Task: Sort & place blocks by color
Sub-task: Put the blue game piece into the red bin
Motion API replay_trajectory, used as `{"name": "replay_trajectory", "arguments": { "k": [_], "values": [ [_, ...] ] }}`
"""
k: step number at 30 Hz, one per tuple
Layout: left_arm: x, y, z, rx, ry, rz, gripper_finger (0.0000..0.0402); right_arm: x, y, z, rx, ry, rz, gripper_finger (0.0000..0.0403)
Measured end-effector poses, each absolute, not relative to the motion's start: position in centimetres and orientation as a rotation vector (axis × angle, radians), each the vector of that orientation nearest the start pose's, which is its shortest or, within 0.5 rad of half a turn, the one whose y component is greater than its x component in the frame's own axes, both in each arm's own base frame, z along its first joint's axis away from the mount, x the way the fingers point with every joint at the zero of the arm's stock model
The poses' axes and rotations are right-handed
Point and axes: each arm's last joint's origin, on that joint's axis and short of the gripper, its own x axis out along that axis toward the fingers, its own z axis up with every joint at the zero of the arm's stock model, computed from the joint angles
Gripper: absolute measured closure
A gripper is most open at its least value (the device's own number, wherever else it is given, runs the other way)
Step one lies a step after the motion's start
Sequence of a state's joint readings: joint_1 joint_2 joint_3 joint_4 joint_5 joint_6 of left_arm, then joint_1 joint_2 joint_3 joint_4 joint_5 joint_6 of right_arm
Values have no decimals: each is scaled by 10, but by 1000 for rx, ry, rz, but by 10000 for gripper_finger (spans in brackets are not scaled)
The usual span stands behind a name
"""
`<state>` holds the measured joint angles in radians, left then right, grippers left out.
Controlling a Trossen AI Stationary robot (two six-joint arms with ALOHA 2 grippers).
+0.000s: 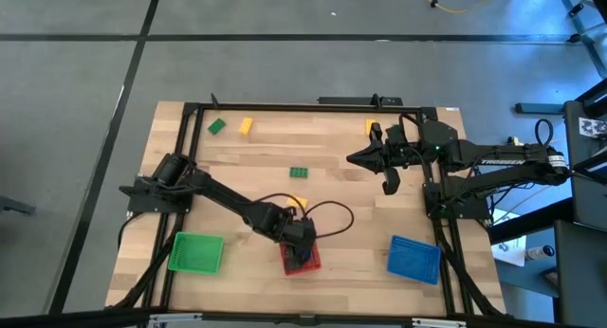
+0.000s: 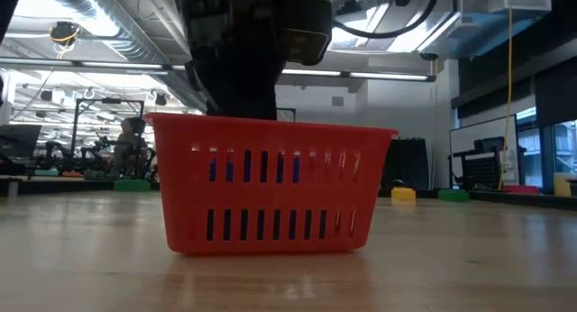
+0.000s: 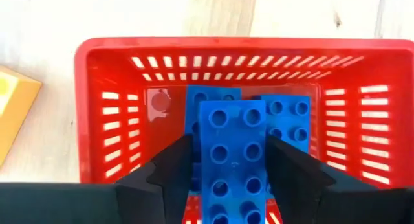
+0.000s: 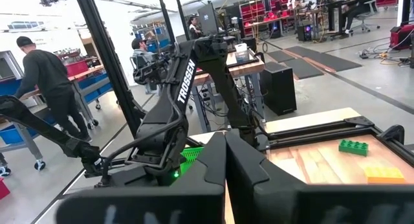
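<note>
1. Green tray (image 1: 196, 251), near-left corner — I see nothing in it from overhead. The green bricks lie well apart from it: one at the far edge (image 1: 217, 126), one mid-table (image 1: 300, 172). The third I cannot find.

2. Left gripper (image 3: 226, 169) hangs over the red tray (image 3: 97, 120), clamped on a blue brick (image 3: 236, 153). Two more blue bricks (image 3: 288, 117) already lie inside. Main fault: blue is collecting in red while the blue tray (image 1: 414, 256) sits at the near right, apparently unused. A release here would compound the mismatch.

3. Secondary risk — the held brick sits above the other two; dropped, it may land on studs and tip against the mesh wall.

4. A yellow brick (image 1: 297, 204) lies just beside the left arm; a careless retreat could knock it. Others rest at the far edge (image 1: 246, 126).

5. Right gripper (image 4: 224, 169) waits raised over the far right, fingers together, holding nothing.
</note>
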<state>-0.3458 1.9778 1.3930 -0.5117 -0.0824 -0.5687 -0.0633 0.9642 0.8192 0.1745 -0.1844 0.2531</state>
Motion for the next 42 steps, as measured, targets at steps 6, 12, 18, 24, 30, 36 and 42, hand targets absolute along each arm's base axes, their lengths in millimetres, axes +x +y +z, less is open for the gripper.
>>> {"name": "replay_trajectory", "arguments": {
  "k": [6,12,18,24,30,36,42],
  "values": [
    [385,-136,176,-330,1098,19,208,217,-8,347,249,-13,124,403],
    [385,-137,176,-339,1103,2,208,217,-8,347,249,-13,124,403],
    [385,-137,176,-311,1102,-20,208,217,-8,347,246,-13,124,403],
    [387,-137,177,-317,1087,-30,208,217,-8,347,246,-13,124,403],
    [387,-138,177,-318,1087,-36,208,217,-8,347,245,-13,124,403],
    [387,-136,177,-293,1084,-46,207,217,-8,347,245,-13,124,403],
    [388,-134,177,-308,1089,-50,207,217,-8,347,245,-13,124,403]
  ]
}}
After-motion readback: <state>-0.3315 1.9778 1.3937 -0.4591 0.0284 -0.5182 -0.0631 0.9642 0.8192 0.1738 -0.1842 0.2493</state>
